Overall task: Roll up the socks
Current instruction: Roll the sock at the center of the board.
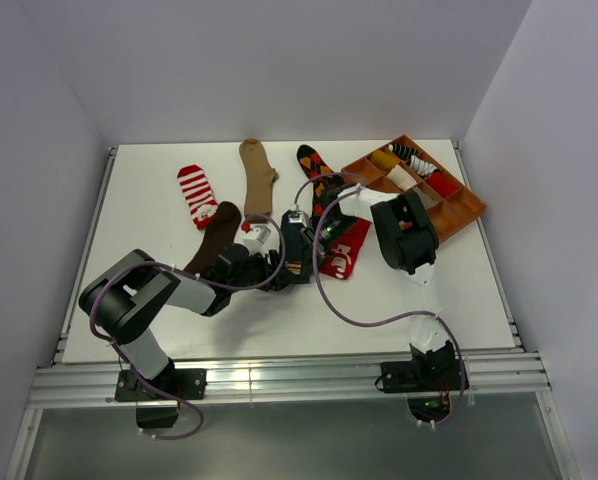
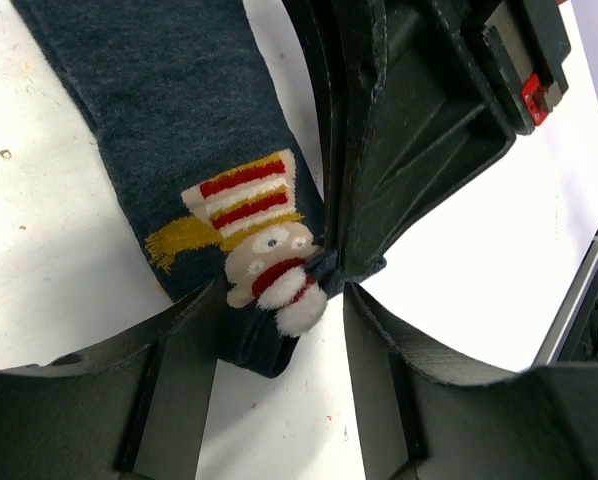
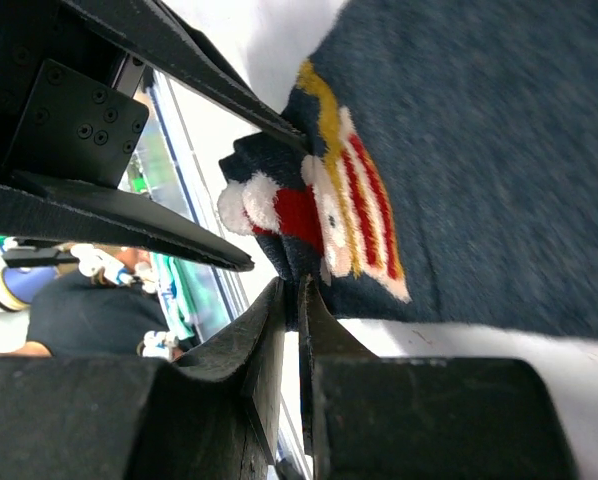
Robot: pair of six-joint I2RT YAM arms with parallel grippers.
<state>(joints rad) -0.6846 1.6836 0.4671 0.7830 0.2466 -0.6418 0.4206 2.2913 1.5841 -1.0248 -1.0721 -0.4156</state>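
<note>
The navy sock (image 2: 169,110) with a striped-hat figure lies flat on the white table. My right gripper (image 3: 297,290) is shut on the folded edge of its end, beside the figure. It shows in the left wrist view (image 2: 331,268) coming in from above. My left gripper (image 2: 284,300) is open, its fingers (image 2: 179,380) either side of that same sock end without closing on it. In the top view both grippers meet at the table's middle (image 1: 294,248) and hide part of the navy sock. The red sock with picture (image 1: 346,248) lies just right of them.
The dark brown sock (image 1: 217,235), red-white striped sock (image 1: 196,193), tan sock (image 1: 258,172) and black argyle sock (image 1: 312,165) lie flat across the back of the table. The brown wooden tray (image 1: 466,212) at the back right holds several rolled socks.
</note>
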